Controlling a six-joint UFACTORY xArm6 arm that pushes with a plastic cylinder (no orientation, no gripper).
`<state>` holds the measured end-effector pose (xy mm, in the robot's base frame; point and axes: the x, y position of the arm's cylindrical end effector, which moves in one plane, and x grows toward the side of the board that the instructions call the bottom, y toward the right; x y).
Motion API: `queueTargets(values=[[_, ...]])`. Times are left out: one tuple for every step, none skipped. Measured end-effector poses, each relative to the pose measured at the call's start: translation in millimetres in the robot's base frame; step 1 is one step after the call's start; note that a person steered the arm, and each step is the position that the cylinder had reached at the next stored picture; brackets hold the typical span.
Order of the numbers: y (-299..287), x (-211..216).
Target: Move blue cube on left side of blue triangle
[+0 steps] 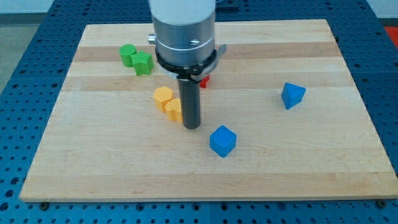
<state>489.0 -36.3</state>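
Nearest the camera sits the blue cube (222, 140), alone on the near half of the wooden board (298, 162), a little right of centre. Just to its left and slightly farther back, my tip (191, 127) comes down on the wood, close to the cube but apart from it, with a sliver of bare board between them. No hand to speak of on this arm, just the straight dark rod (189, 99), so nothing is opened, closed or held. On the rod's left, two yellow blocks huddle together: one yellow block (163, 97) sits farther back, and the second yellow block (173, 110) is nearer and right beside the rod, so close that I cannot tell whether they touch. Their exact shapes are hard to make out.

Over on the right, well apart from the cube and farther back, the blue triangle (292, 95) stands by itself. The cube lies to its left, though nearer the camera and with a wide gap between.

Far left, two green blocks are pressed together: a rounded green block (128, 55) and a green star-like block (142, 63) just right of it. Behind the rod, a red block (203, 80) peeks out, mostly hidden by the arm's grey housing (184, 31), shape unclear. Blue tabletop (18, 124) frames the board on all sides.
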Motion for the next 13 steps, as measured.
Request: queueTargets(values=[[-8.8,-0.6],[-8.8,10.1],[-8.8,37.9],[-5.8,66.8],[17.1,79.5],[37.8,79.0],[47.1,67.1],[56.2,50.8],[63.7,30.8],[70.1,10.5],[84.9,-5.6],[108.1,-15.9],[128.0,-28.3]])
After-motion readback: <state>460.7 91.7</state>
